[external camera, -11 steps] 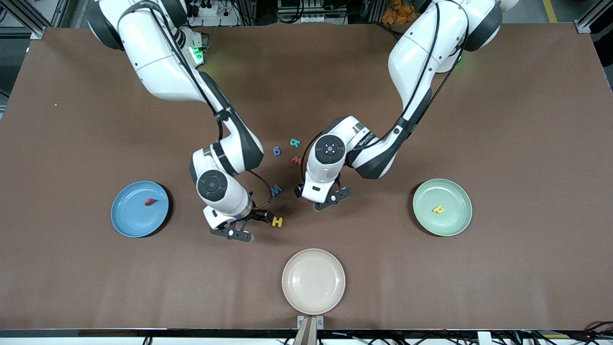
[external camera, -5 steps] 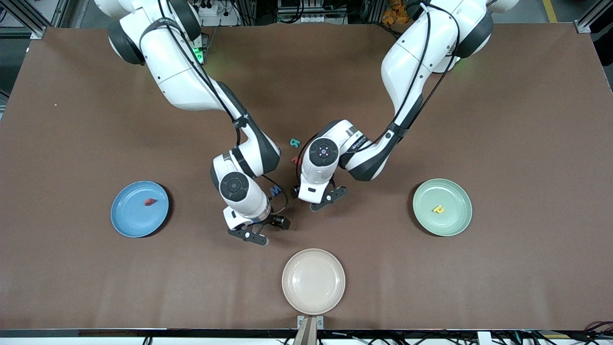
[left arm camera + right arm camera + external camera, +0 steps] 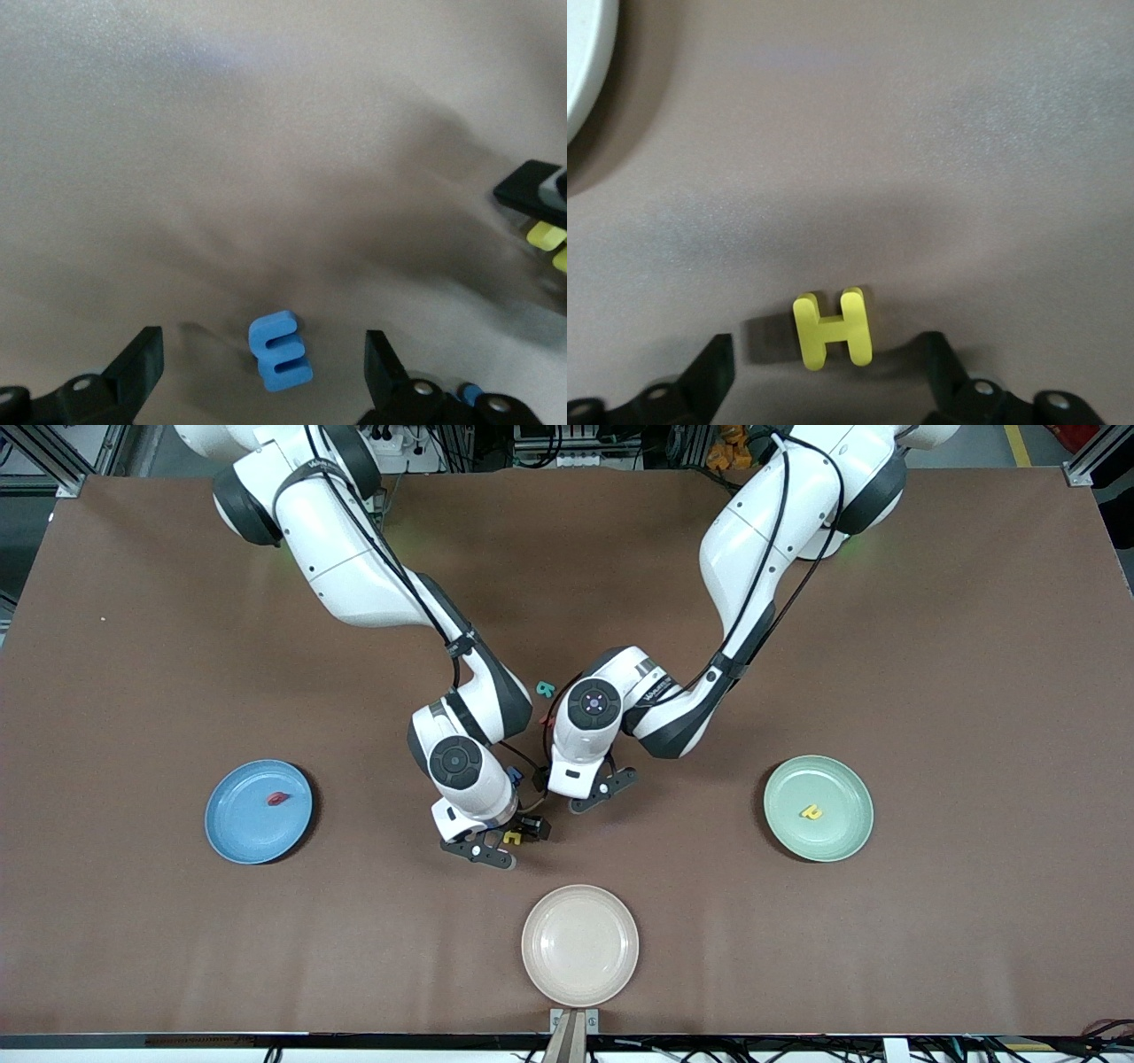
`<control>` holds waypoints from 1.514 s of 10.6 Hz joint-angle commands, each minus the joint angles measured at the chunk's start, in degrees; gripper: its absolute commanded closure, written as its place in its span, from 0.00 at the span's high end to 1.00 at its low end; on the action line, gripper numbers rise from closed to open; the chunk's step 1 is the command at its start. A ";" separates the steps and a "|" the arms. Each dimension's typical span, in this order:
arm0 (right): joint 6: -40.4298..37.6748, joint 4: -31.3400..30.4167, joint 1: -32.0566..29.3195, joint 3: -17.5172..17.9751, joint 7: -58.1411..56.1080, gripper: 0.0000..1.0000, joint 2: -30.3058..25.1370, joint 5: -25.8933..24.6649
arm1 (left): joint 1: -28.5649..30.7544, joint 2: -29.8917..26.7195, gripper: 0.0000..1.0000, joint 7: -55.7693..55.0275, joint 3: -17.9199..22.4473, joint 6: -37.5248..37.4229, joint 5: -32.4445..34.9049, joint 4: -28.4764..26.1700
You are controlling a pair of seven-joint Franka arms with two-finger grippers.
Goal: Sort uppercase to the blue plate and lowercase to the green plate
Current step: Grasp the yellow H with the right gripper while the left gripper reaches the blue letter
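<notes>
My right gripper (image 3: 505,838) is open and low over the yellow H (image 3: 511,837). The H lies flat between its jaws in the right wrist view (image 3: 833,329). My left gripper (image 3: 571,779) is open over a small blue m (image 3: 279,351), which lies between its jaws; my hand hides it in the front view. A bit of the blue capital M (image 3: 514,774) shows beside my right hand. The teal R (image 3: 545,688) lies between the two arms. The red Q (image 3: 277,799) lies in the blue plate (image 3: 239,833). The yellow h (image 3: 810,811) lies in the green plate (image 3: 837,837). The red w is partly hidden and the blue g is hidden.
A beige plate (image 3: 579,957) sits near the table's front edge, nearer to the front camera than both grippers; its rim shows in the right wrist view (image 3: 580,62). My right gripper's finger with the H beside it shows in the left wrist view (image 3: 536,190). The two hands are close together.
My right gripper has moved toward the left arm's end of the table and now straddles the yellow H. My left gripper has shifted slightly toward the right arm. The arms now hide the g and part of the w.
</notes>
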 commanded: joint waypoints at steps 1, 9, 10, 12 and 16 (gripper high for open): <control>-0.36 1.64 1.16 -0.49 0.69 0.00 1.37 -5.06 | -0.97 1.31 1.00 -0.49 0.82 0.38 -1.31 1.77; -6.57 1.72 -4.62 0.03 -3.27 0.00 -2.75 -7.13 | -0.97 1.85 0.94 -0.58 0.29 1.18 -1.92 1.77; -8.77 1.72 -5.51 0.03 -6.23 0.00 -3.90 -7.04 | -1.49 1.84 0.92 -0.67 0.38 1.18 -2.54 1.69; -15.08 1.64 -8.67 0.03 -13.60 0.00 -6.53 -7.04 | -1.76 1.84 0.88 -0.58 0.38 1.09 -2.80 1.60; -17.32 -8.79 -15.87 -0.05 -34.33 0.00 -16.45 -7.04 | -1.67 1.76 0.78 0.12 0.82 0.65 -2.72 1.42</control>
